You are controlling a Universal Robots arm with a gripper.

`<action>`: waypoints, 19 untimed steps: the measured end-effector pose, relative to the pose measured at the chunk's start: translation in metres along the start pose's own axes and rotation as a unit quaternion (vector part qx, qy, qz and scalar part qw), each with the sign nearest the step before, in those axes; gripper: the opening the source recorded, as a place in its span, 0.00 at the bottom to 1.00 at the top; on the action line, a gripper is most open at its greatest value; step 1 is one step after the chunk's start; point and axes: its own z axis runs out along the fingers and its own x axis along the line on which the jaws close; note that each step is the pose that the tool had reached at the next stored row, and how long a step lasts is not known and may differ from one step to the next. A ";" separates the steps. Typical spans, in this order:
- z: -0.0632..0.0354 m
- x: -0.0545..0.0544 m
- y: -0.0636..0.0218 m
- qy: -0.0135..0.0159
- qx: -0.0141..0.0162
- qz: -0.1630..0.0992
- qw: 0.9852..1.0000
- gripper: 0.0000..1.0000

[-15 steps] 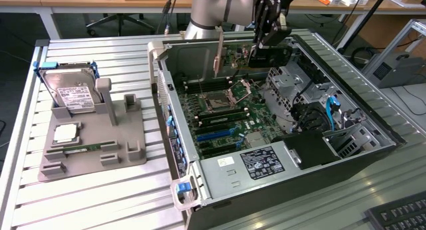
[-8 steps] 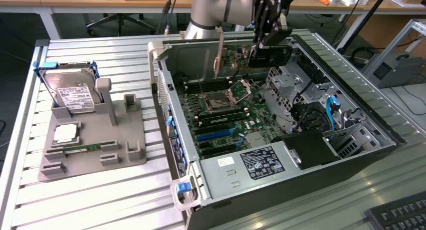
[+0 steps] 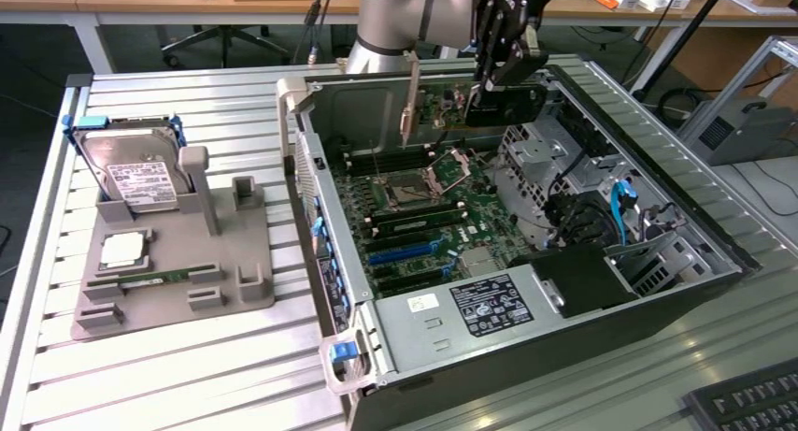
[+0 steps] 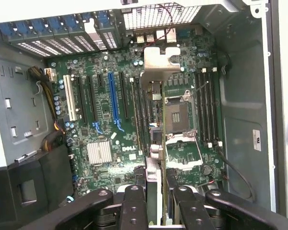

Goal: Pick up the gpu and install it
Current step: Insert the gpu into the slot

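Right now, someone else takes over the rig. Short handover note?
End effector: shut on the gpu, card held on edge, silver bracket toward the exterior view's left.
Where: the gpu hangs over the open computer case, above the motherboard, and appears clear of it.
Done: pickup. The gray holder beside the case carries the hard drive.
Left: the gpu is not yet seated. The expansion slots look free.

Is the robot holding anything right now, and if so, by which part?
Yes: the gripper holds the gpu by its upper edge, jaws shut on it, above the open computer case.
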 end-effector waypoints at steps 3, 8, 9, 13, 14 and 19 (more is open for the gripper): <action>0.0000 0.000 0.0000 0.000 0.000 -0.003 1.000 0.27; 0.0000 0.000 0.0000 0.000 0.000 -0.008 1.000 0.27; 0.0000 0.000 0.0000 0.000 0.000 -0.009 1.000 0.27; 0.0000 0.000 0.0000 0.000 0.000 -0.013 1.000 0.27; 0.0000 0.000 0.0000 0.000 0.000 -0.014 1.000 0.27; 0.0000 0.000 0.0000 -0.001 0.000 -0.020 1.000 0.27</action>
